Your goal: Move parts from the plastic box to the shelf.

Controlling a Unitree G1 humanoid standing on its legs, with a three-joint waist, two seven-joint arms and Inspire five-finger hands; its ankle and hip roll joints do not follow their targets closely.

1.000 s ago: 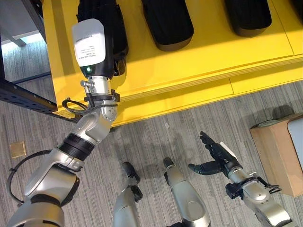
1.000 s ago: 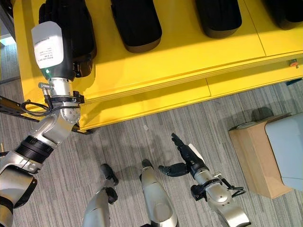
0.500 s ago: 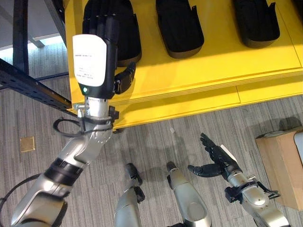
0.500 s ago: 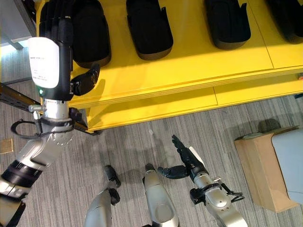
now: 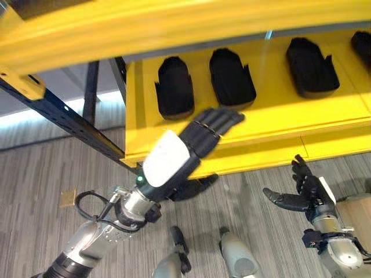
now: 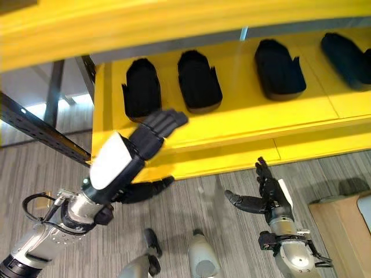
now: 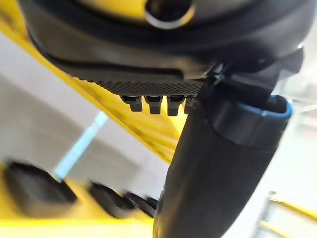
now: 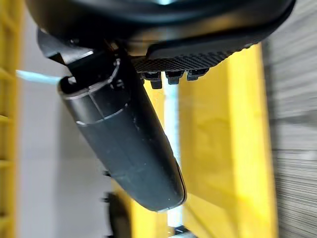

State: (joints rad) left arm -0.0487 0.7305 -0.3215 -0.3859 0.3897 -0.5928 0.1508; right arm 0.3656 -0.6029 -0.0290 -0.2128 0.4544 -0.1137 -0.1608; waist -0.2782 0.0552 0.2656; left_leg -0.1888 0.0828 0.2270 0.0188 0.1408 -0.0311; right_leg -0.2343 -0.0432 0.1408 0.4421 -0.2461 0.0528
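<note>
Several black moulded parts lie in a row on the yellow shelf: the leftmost part, a second part, a third part. My left hand hovers over the shelf's front edge, just in front of the two leftmost parts, fingers straight and holding nothing. Its thumb stands free in the left wrist view. My right hand hangs low over the carpet in front of the shelf, fingers spread, empty. Its thumb touches nothing.
An upper yellow shelf board overhangs the row of parts. A dark blue steel beam runs down the left side. A cardboard box stands on the grey carpet at the lower right.
The camera has tilted up, bringing the upper board into view. My left hand has drawn back off the leftmost part to the shelf's front edge and leans right. The right hand stays spread.
</note>
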